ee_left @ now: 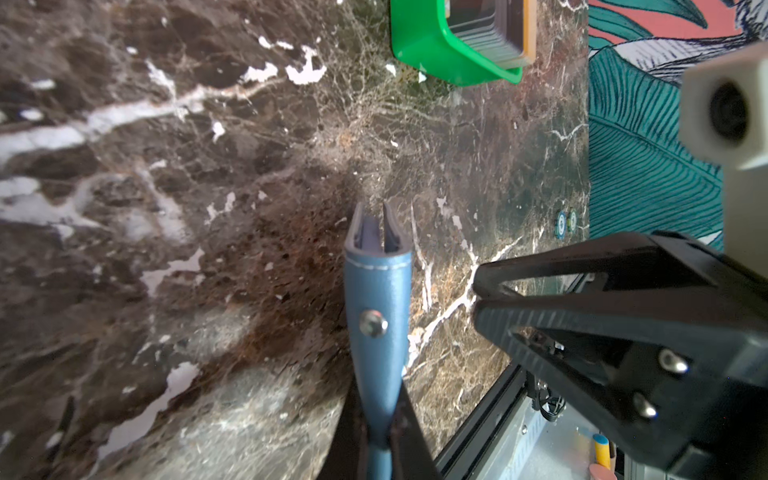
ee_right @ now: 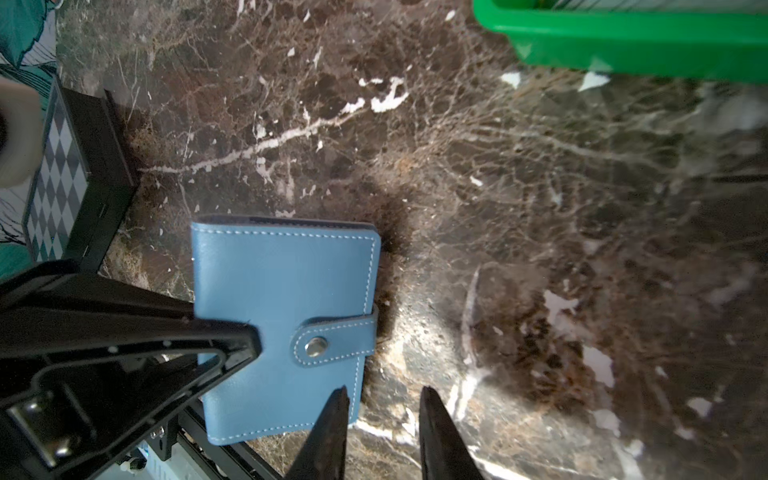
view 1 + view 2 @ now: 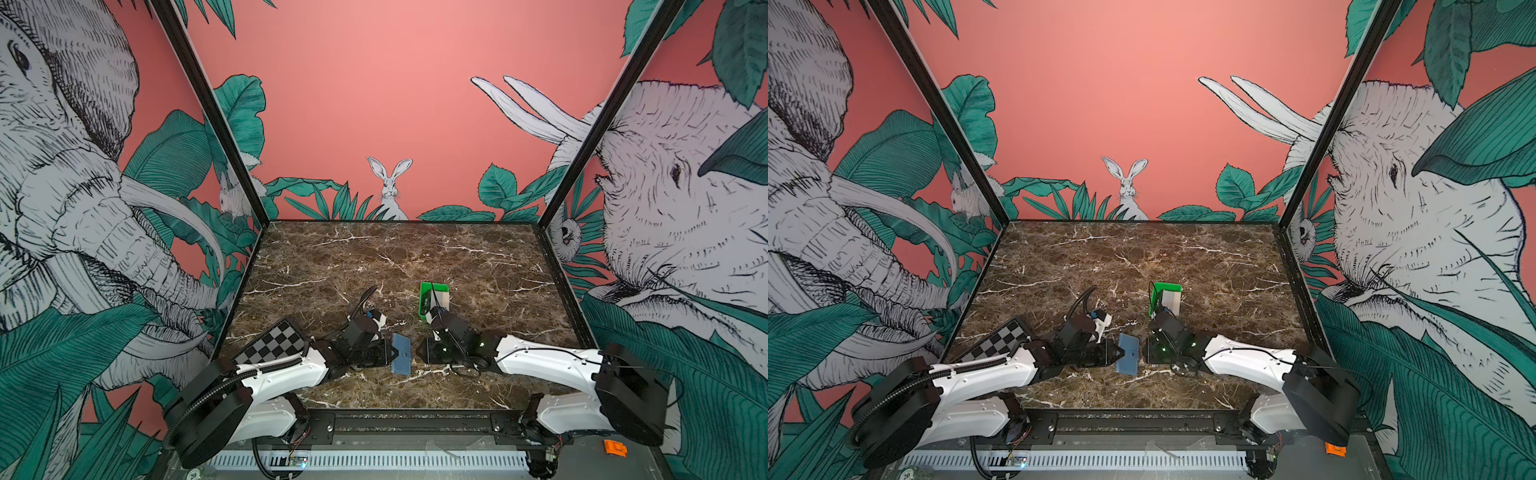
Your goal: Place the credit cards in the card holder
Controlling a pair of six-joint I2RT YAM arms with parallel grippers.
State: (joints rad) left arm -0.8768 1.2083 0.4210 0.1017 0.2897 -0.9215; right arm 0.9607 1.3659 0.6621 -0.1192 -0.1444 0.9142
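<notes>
My left gripper (image 3: 392, 353) (image 1: 379, 399) is shut on the slate-blue card holder (image 3: 401, 354) (image 3: 1128, 354) (image 1: 376, 299) (image 2: 282, 299), pinching one edge. The holder is folded closed and its snap tab is fastened. My right gripper (image 3: 419, 351) (image 2: 383, 392) is open beside the holder's opposite edge, and nothing sits between its fingers. The credit cards (image 3: 440, 300) (image 3: 1172, 300) (image 1: 486, 29) stand stacked in a small green tray (image 3: 428, 287) (image 2: 623, 45) just behind the right wrist; a beige one faces front, with a black one beside it.
A checkerboard plate (image 3: 276, 343) lies at the table's left front, partly under the left arm. Patterned walls close in the brown marble table (image 3: 395, 257) on three sides. A black rail runs along the front edge.
</notes>
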